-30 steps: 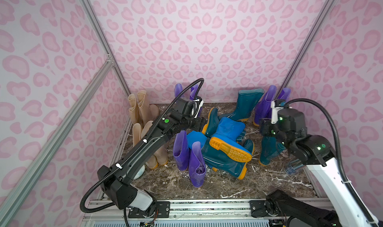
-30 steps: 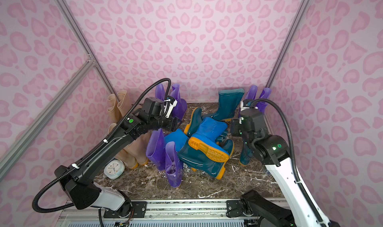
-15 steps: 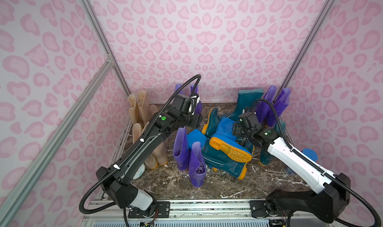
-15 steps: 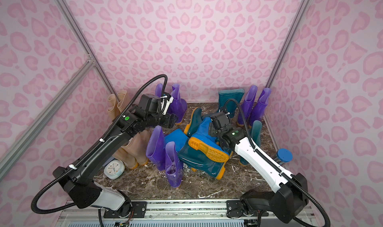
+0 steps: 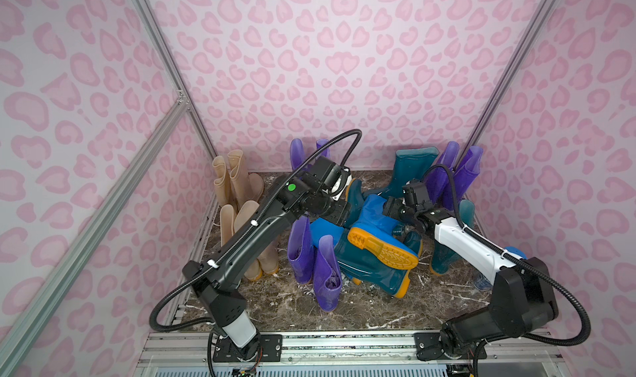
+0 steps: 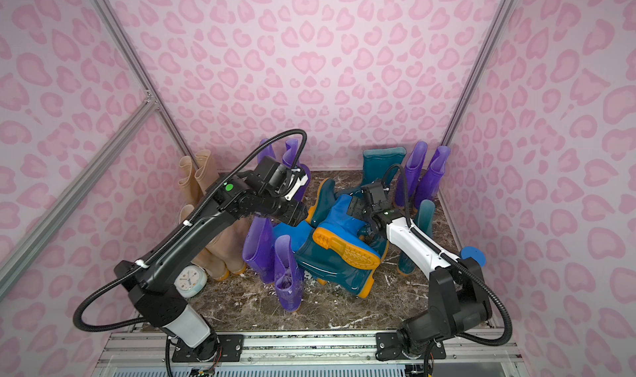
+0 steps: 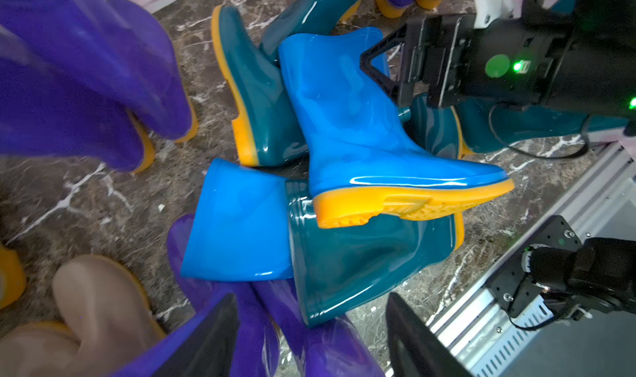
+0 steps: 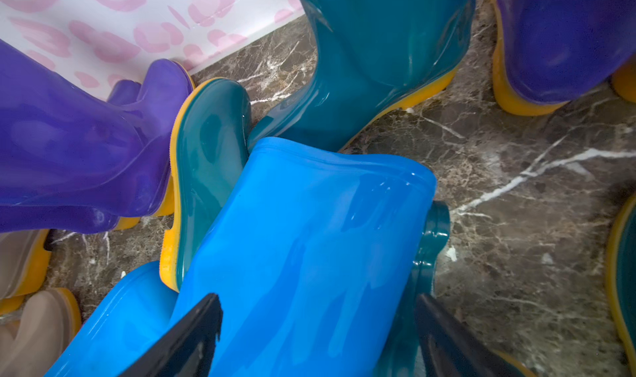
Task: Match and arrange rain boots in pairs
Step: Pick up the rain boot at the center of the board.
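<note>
In both top views the rain boots are seen gathered on the marble tabletop (image 5: 378, 306). The beige boots (image 5: 237, 186) are stood upright along the left wall. Purple pairs are stood at the back centre, in the back right corner (image 5: 457, 175) and at the front of the middle heap (image 5: 313, 265). The upper blue boot (image 5: 373, 217) is tipped on its side across a fallen teal boot (image 5: 371, 265), its orange sole turned towards the camera. The lower blue boot (image 5: 321, 229) is half buried beside it. The left hand (image 5: 339, 213) is held above the heap, and the right hand (image 5: 390, 208) is placed at the upper blue boot's shaft. An alarm clock (image 6: 189, 280) is seen in a top view by the left arm's base.

In the left wrist view the left hand (image 7: 311, 303) is shown with its fingers (image 7: 213, 341) spread and nothing gripped; purple and teal shafts lie below it. The right hand (image 7: 385, 69) is seen at the cuff of the upper blue boot (image 7: 347, 124).

In the right wrist view the right hand (image 8: 316, 301) is spread wide, with a finger (image 8: 192, 334) set on either side of the blue shaft (image 8: 309, 220). The shaft is not clamped.
</note>
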